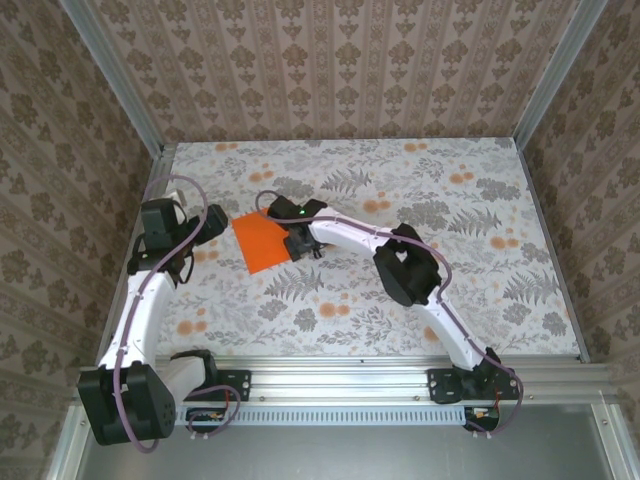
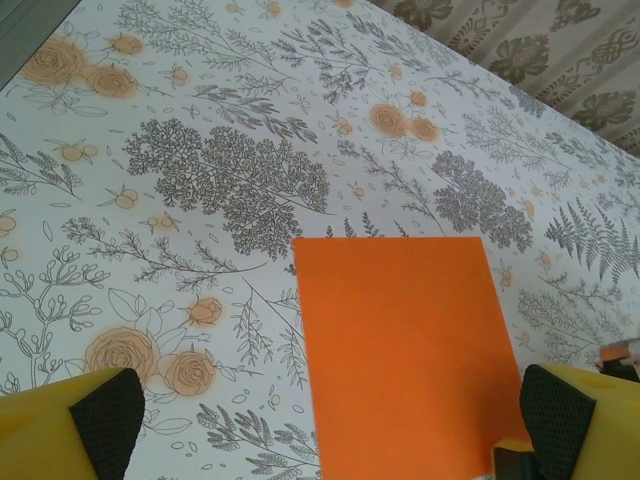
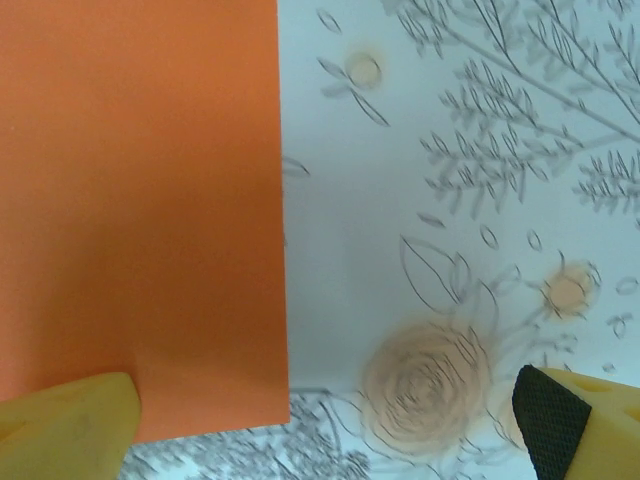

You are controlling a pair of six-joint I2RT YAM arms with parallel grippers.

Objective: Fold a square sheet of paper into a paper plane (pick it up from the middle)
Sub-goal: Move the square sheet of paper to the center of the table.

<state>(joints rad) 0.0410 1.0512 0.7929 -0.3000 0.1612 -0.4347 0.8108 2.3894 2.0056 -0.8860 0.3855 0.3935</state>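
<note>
Fingers of my right gripper (image 3: pixel 320 430) stand wide apart with nothing between them. In the right wrist view one yellow finger (image 3: pixel 65 425) sits in the lower left corner, overlapping the bottom edge of the square sheet of paper (image 3: pixel 140 200). The other, with its black pad (image 3: pixel 550 420), sits in the lower right over a pale orange rose on the tablecloth (image 3: pixel 400 200). The orange sheet fills the left half of that frame, its straight right edge running from top to bottom. Whether my finger touches it I cannot tell.

My left gripper (image 2: pixel 330 425) is spread just as wide and holds nothing. In the left wrist view its two padded fingers (image 2: pixel 100 420) occupy the lower corners. The sheet (image 2: pixel 400 340) lies flat in the lower centre between them and reaches the bottom edge of the frame. The right-hand finger covers its lower right corner.

From the top camera, the sheet (image 1: pixel 262 240) lies unfolded on the flowered cloth, left of the frame's centre and turned slightly askew. My right gripper (image 1: pixel 298 243) is at its right edge, the arm stretching back towards the lower right. My left gripper (image 1: pixel 205 225) is just beside its upper left corner. Patterned walls (image 1: pixel 330 60) enclose the table on three sides, and a metal rail (image 1: pixel 330 375) carries both arm bases along the bottom.
</note>
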